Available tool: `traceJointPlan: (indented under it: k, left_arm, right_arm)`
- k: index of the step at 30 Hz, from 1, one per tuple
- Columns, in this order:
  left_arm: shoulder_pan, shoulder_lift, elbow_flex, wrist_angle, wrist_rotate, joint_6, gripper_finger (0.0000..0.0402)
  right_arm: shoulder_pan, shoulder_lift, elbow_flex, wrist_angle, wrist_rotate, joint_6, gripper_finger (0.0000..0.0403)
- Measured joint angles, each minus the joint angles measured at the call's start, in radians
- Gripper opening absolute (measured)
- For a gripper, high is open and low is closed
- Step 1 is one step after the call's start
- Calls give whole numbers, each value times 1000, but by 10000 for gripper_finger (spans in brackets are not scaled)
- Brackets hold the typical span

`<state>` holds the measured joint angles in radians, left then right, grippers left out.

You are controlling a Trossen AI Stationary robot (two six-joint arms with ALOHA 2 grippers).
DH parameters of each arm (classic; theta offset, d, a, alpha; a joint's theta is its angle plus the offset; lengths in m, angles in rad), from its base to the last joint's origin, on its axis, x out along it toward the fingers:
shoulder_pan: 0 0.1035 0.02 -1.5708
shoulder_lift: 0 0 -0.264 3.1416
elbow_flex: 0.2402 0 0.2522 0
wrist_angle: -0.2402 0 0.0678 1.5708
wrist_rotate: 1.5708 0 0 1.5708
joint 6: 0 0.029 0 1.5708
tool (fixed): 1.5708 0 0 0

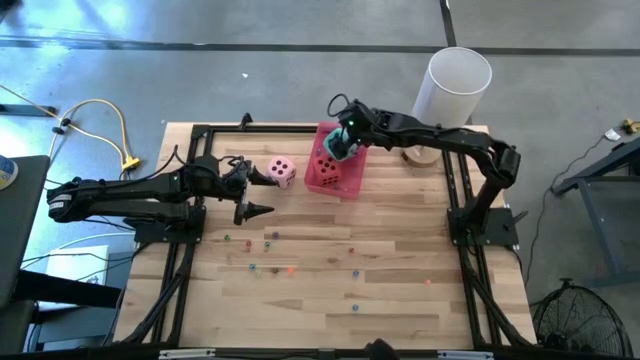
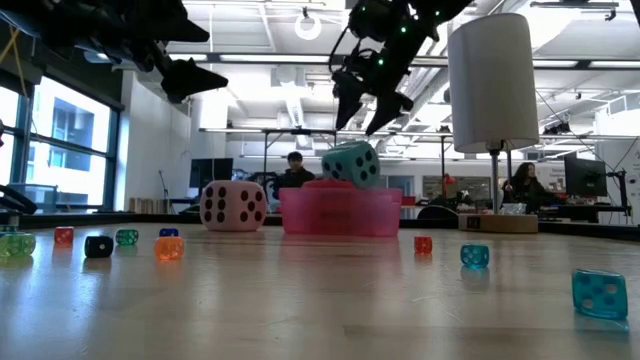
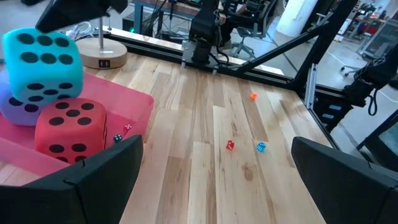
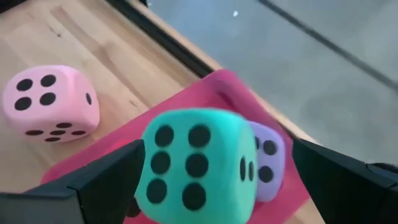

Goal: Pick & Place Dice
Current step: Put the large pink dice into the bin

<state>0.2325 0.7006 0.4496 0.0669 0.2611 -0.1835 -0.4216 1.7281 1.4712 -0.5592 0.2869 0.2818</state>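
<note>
The pink tray (image 1: pixel 352 182) stands at the table's far middle. In it lie the red die (image 3: pixel 68 127) and the purple die (image 4: pixel 270 158), and the teal die (image 2: pixel 352 163) rests tilted on top of them. My right gripper (image 2: pixel 368 108) hangs open just above the teal die, clear of it, with a finger on either side in the right wrist view. The pink die (image 1: pixel 282 171) sits on the table left of the tray. My left gripper (image 1: pixel 266 192) waits open beside the pink die, above the table.
Tiny coloured dice (image 1: pixel 270 240) lie scattered over the near half of the table. A white cylinder (image 1: pixel 458 86) on a wooden base stands at the far right. Black frame rails (image 1: pixel 455 190) run along the table's sides. People sit in the room behind.
</note>
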Motion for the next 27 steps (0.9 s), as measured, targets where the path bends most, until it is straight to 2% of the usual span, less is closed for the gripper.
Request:
traceJointPlan:
  k: [7,13,20,27]
  left_arm:
    - [0,0,0,0,-2,4,400]
    - [0,0,0,0,-2,19,400]
    - [0,0,0,0,3,-12,400]
    - [0,0,0,0,5,-17,400]
  right_arm:
    - [121,-111,0,-85,184,1,398]
    - [320,-189,0,-203,348,76,398]
    - [594,-193,0,-347,513,294,398]
    - [866,-173,0,-516,688,623,398]
